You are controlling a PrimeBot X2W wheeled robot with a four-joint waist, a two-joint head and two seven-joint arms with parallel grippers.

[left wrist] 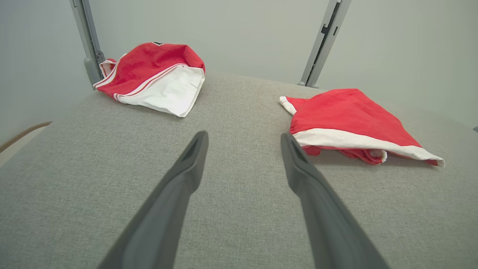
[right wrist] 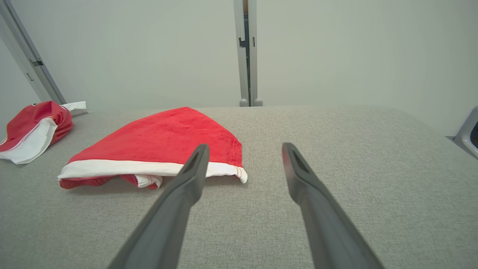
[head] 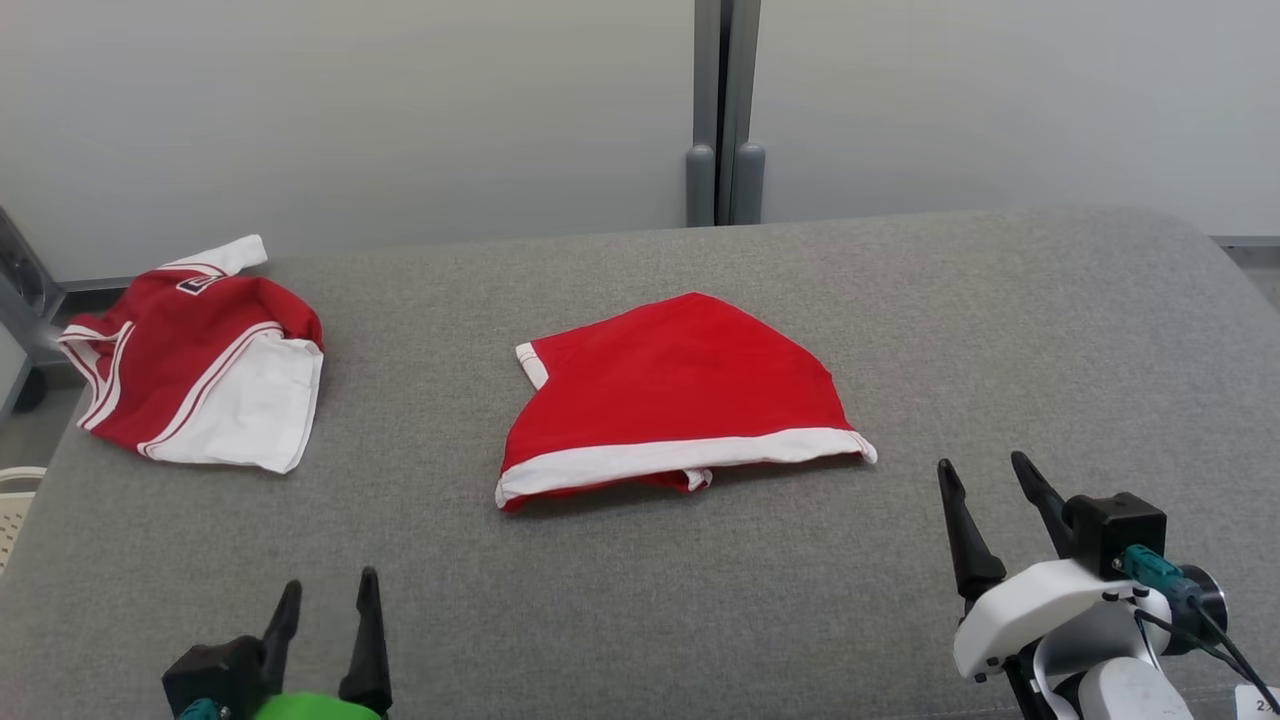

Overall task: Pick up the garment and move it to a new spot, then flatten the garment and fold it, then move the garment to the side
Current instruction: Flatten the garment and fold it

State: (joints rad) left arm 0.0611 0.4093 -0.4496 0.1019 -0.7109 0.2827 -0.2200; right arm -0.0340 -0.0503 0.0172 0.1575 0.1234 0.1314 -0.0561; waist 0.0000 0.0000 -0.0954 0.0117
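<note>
Left pincer moving, right one nearly still, both with fingers apart, nothing held. Left gripper (head: 330,580) is at the near-left edge of the grey fabric surface (head: 1000,320), right gripper (head: 982,462) at the near right, just short of the garment (head: 680,390) and apart from it. The garment lies mid-surface: red, folded into a rough triangle, white band along its near edge. The head view gives the full layout, with a second red-and-white garment (head: 190,360) bunched at the far-left corner, well apart from the first. The left wrist view adds a look under the band: a red layer with a white cuff is tucked beneath the garment (left wrist: 347,112), poking out at the near edge. The right wrist view has one finger of the right gripper (right wrist: 244,145) overlapping the band's right corner on screen, and a grey object (right wrist: 468,130) past the surface's right edge. The surface is a woven grey cover with rounded far corners. Behind it are a plain pale wall (head: 350,100) and a grey double post (head: 725,110) at centre. A pale slatted basket (head: 15,500) sits off the left edge.
</note>
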